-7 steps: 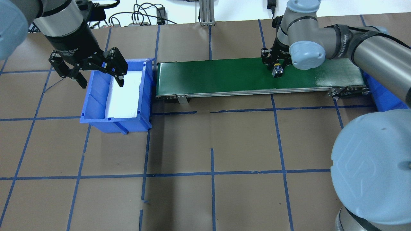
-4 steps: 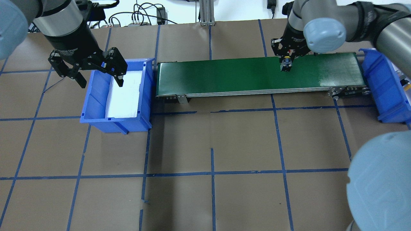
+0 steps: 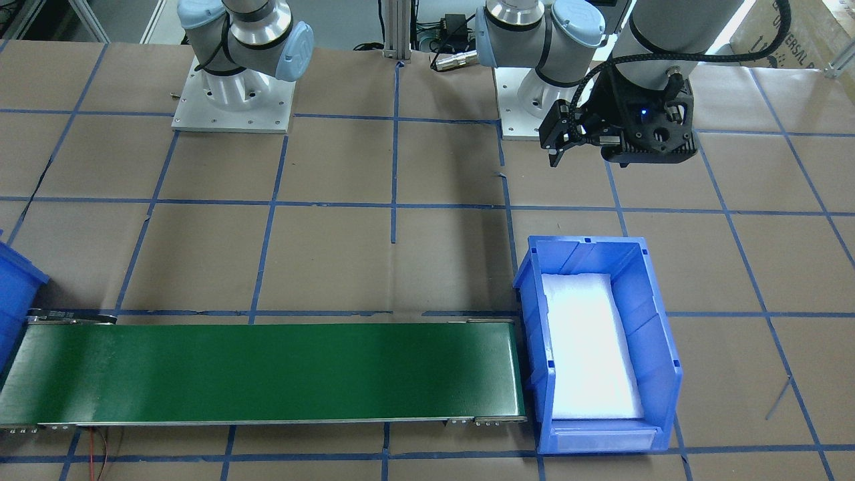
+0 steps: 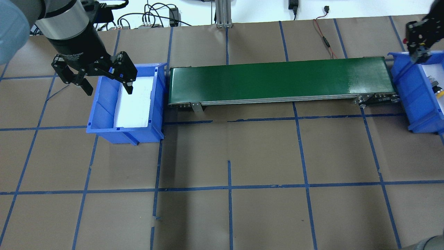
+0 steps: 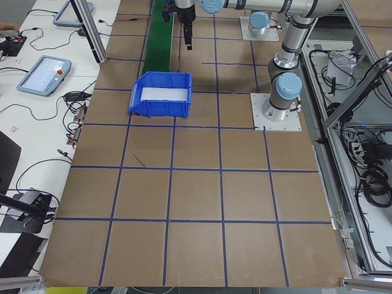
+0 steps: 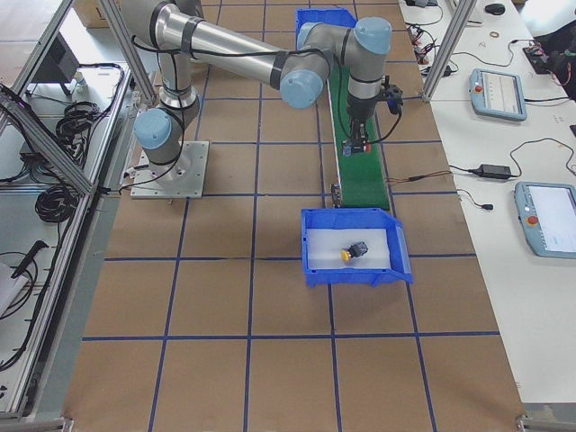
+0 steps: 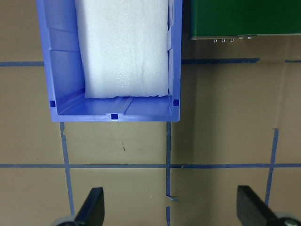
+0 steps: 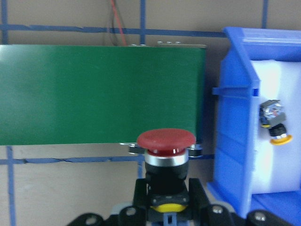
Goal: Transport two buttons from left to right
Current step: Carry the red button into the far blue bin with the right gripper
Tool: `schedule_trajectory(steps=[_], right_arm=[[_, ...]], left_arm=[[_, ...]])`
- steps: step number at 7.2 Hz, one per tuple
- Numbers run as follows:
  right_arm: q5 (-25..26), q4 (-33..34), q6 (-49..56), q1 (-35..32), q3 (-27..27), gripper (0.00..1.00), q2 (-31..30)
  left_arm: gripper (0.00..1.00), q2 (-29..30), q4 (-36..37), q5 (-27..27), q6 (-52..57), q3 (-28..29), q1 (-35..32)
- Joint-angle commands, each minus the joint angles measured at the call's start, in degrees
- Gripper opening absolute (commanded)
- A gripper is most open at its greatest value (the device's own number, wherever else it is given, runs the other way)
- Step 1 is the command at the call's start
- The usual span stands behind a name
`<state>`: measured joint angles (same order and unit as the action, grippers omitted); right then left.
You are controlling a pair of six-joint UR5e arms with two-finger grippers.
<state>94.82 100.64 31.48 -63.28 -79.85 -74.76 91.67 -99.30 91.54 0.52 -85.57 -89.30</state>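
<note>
My right gripper (image 4: 420,52) is shut on the red-capped button (image 8: 165,140) and holds it in the air by its black body, cap pointing sideways. In the overhead view it is at the right blue bin's (image 4: 406,90) far left corner. The yellow-capped button (image 8: 275,123) lies on its side on the white foam in that bin, also in the exterior right view (image 6: 353,251). My left gripper (image 4: 109,91) is open and empty, hovering near the left blue bin. That bin holds only white foam.
A green conveyor belt (image 4: 277,81) runs between the two bins, with nothing on it. Brown paper with blue tape lines covers the table (image 4: 229,156). Cables lie along the far edge. The left wrist view shows the left bin (image 7: 61,80) ahead of the open fingers.
My right gripper has carried the red button to the right, from over the belt's right part to the right bin's edge. My left gripper has stayed still and open.
</note>
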Motion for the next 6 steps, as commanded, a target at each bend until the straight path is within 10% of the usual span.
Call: schedule_trajectory(steps=[1,6], right_arm=[[-0.42,0.78,15.14,7.81,7.21,0.01,10.1],[-2.8,12.64,15.98,7.82,7.07,0.01,20.79]], left_arm=[[1.0,0.0,-0.01,0.04,0.0,-0.03,-0.09],[1.0,0.0,0.07,0.13,0.0,-0.03,0.0]])
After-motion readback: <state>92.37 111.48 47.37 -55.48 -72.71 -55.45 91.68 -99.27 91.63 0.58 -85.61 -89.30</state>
